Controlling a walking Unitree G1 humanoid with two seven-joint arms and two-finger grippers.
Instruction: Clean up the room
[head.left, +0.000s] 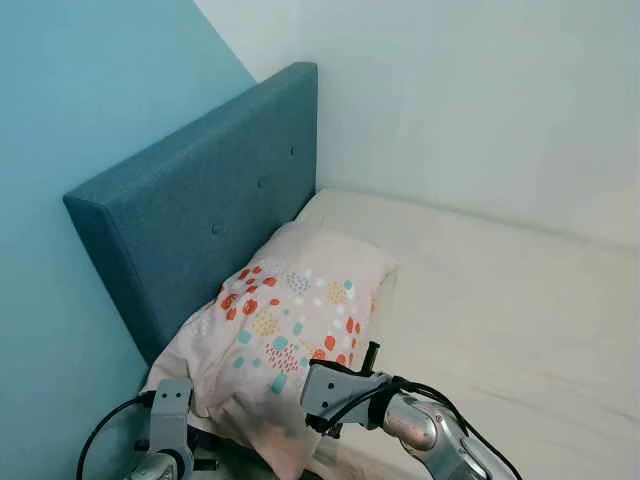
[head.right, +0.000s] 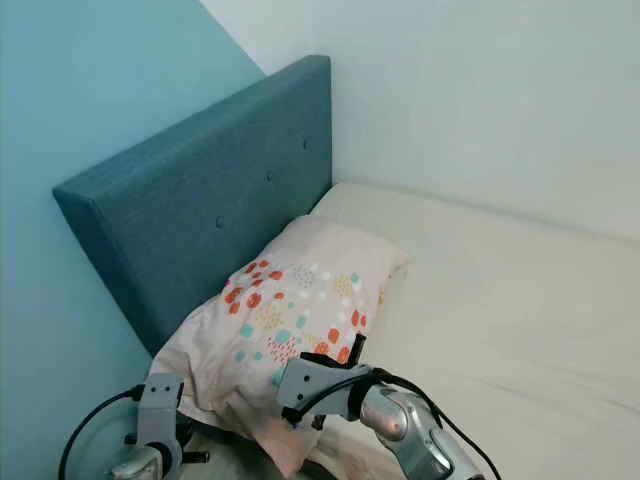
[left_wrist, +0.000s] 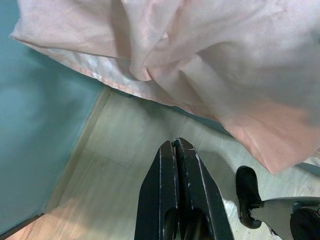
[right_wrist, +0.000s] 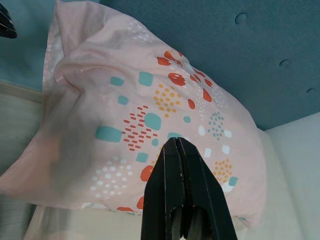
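From the left eye view, we look down on a bed with a pale sheet, set in the corner against a light wall. A pink pillow printed with orange, teal and yellow spots leans against the blue padded headboard, and its lower corner hangs off the edge of the mattress. Our right gripper shows as a black tip just beside the pillow's near edge, on the end of the silver right arm. Our left arm sits lower, by the teal wall, to the left of the hanging corner of the pillow.

In the right eye view the scene is the same; the black tip of the right gripper lies right at the pillow's patterned edge, though we cannot tell whether it touches the cloth.

In the left wrist view, our left gripper has its two black fingers pressed together, with nothing between them. It points at the wooden floor, and the pillow's pink hem hangs near it but apart. The skirting board runs along the teal wall.

In the right wrist view, our right gripper's fingers are likewise closed flat against each other and grip nothing. Their tip overlaps the spotted face of the pillow, with the headboard behind it.
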